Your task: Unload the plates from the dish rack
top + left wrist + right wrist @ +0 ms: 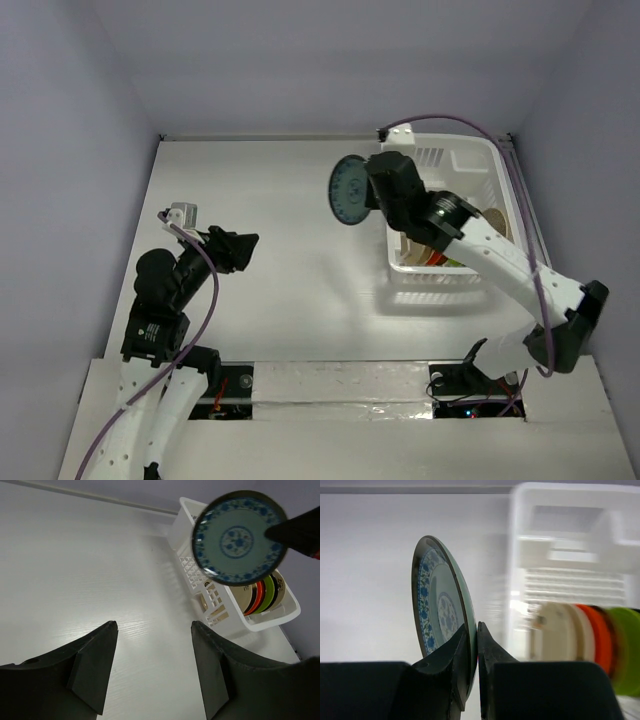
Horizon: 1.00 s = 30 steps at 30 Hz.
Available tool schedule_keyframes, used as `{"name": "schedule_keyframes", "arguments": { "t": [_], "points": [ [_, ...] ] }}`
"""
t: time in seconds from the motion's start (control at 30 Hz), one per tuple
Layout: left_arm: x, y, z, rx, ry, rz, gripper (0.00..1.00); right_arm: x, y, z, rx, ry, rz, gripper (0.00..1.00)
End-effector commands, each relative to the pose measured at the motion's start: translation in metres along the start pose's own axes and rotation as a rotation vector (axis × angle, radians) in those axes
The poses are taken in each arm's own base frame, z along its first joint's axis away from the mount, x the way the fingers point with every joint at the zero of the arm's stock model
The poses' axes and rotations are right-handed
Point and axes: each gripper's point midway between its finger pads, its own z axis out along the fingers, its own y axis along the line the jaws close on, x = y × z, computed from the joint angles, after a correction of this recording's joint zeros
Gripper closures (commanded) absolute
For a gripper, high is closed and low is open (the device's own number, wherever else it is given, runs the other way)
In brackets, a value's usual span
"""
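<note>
- Blue-patterned plate (pixel 350 192): held upright on edge, raised off the worktop (pixel 260 180), just left of the dish rack (pixel 440 290).
- Right tool (pixel 476 630): clamped on that plate's rim.
- Left tool (pixel 154 626): fingers apart, holding nothing, well apart from the rack.
- Remaining plates (pixel 260 597): cream, red-orange and lime green, standing on edge inside the rack.

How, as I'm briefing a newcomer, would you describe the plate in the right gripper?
Find the white dish rack, far right on the table. Just off its left side, the right gripper pinches a plate upright by its rim. It alone has a pale blue-green face with blue bands; the racked plates are cream, red-orange and green.
</note>
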Motion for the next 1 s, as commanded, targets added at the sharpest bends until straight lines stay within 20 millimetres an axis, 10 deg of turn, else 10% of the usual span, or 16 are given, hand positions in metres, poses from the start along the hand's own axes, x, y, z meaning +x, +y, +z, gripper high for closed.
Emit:
{"name": "schedule_keyframes", "arguments": {
  "t": [0.0, 0.2, 0.4, 0.6, 0.8, 0.97],
  "points": [
    [-0.009, -0.002, -0.002, 0.000, -0.045, 0.005, 0.43, 0.002, 0.112, 0.022, -0.363, 0.004, 0.112, 1.00],
    [-0.011, 0.000, -0.004, -0.016, -0.061, 0.000, 0.44, 0.013, 0.205, 0.057, -0.558, 0.057, 0.254, 1.00],
    [-0.011, -0.001, -0.004, -0.011, -0.060, 0.001, 0.44, 0.094, 0.252, 0.119, -0.533, 0.229, 0.263, 1.00],
    [-0.009, 0.000, -0.003, -0.009, -0.054, 0.000, 0.44, 0.166, 0.242, 0.125, -0.496, 0.346, 0.271, 0.99],
    [-0.006, -0.001, -0.001, 0.001, -0.040, -0.005, 0.44, 0.224, 0.208, 0.123, -0.413, 0.427, 0.250, 0.68],
    [-0.005, 0.000, 0.001, -0.002, -0.035, -0.005, 0.44, 0.207, 0.196, 0.113, -0.404, 0.390, 0.240, 0.44]
  ]
}}
